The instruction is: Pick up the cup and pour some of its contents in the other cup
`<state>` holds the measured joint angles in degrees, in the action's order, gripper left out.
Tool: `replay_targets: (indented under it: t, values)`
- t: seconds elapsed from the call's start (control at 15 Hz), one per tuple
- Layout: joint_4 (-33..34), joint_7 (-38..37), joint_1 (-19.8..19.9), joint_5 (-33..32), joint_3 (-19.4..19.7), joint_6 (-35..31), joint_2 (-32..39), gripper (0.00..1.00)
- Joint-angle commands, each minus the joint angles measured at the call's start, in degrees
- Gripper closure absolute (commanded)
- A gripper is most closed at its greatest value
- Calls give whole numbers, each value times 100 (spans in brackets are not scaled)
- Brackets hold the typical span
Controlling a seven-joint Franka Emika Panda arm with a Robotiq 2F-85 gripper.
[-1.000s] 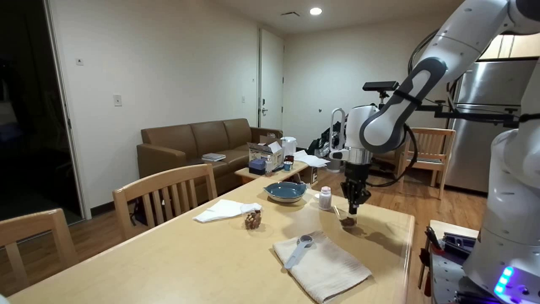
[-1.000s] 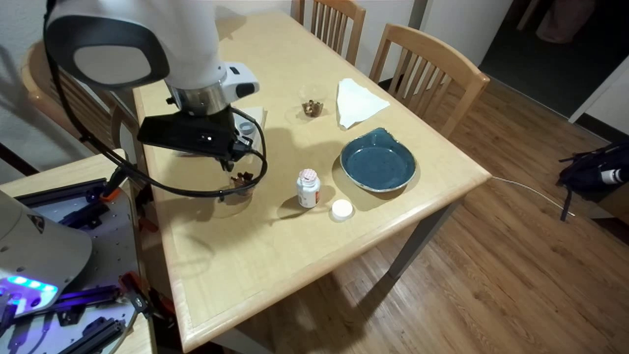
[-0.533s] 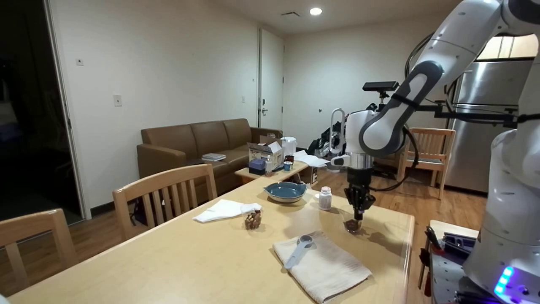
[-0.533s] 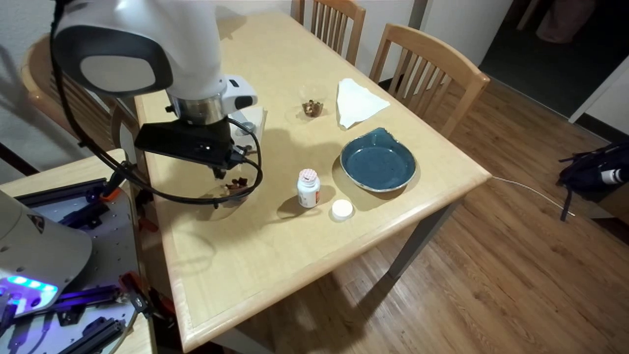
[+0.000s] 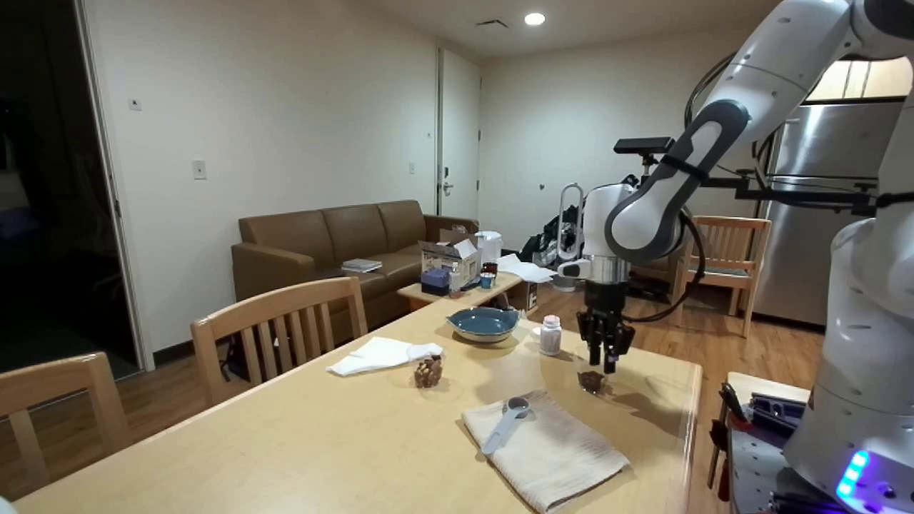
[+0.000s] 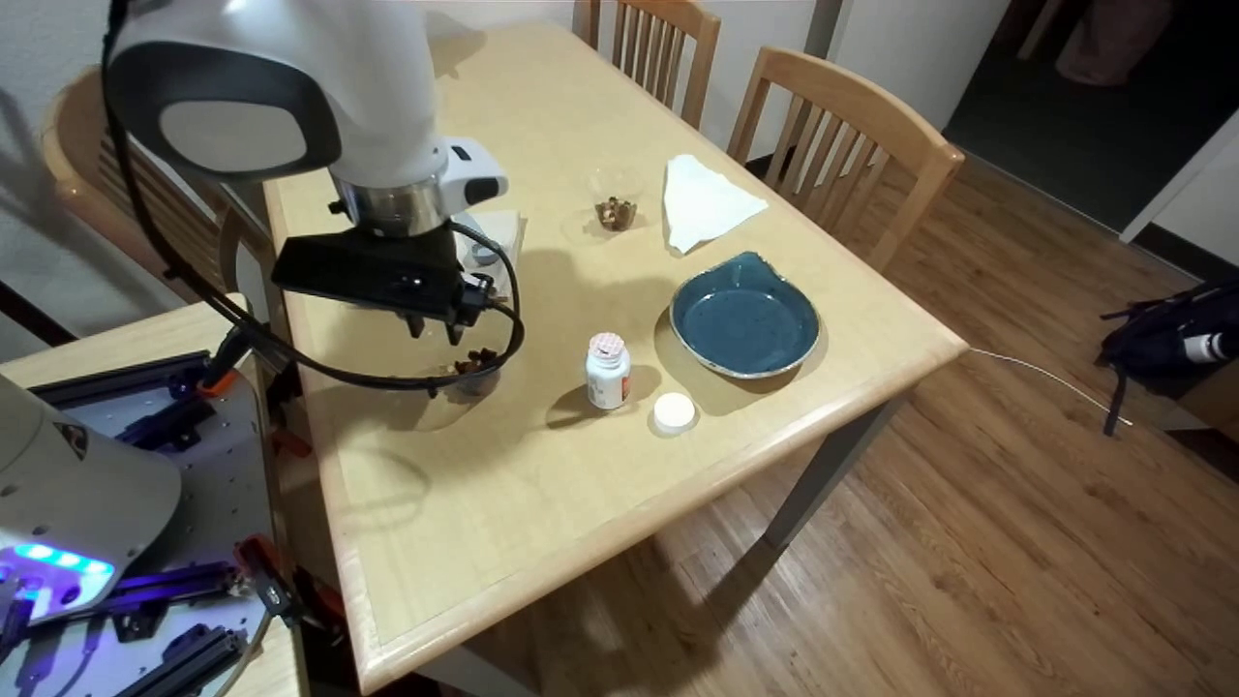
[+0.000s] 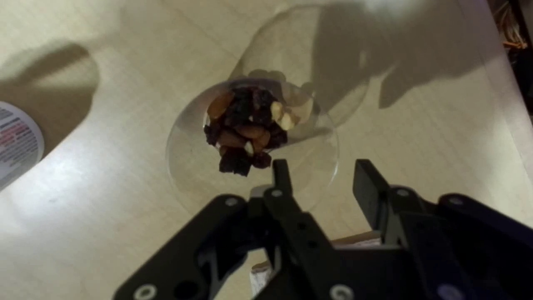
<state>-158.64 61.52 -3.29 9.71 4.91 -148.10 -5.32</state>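
Clear cup with nuts and dried fruit stands upright on the table, just beside the end effector, whose jaws stand apart; whether they touch it cannot be told. The other cup stands near a white napkin.

Gripper, fingers apart; just ahead, a clear cup (nuts and dark pieces within), overlapped by one fingertip.

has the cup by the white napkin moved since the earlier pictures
No: in both exterior views the cup keeps its place on the table, no nearer to or farther from the napkin.
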Motion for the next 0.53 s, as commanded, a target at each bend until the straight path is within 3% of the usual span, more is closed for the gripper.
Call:
replay_targets:
  t: [0.0,0.2,0.47]
  values:
    - [-247,529,-95,463,-67,-198,-498,25]
    - [-189,471,-270,508,-157,-224,-825,5]
    - [375,569,-722,293,-295,-169,-614,0]
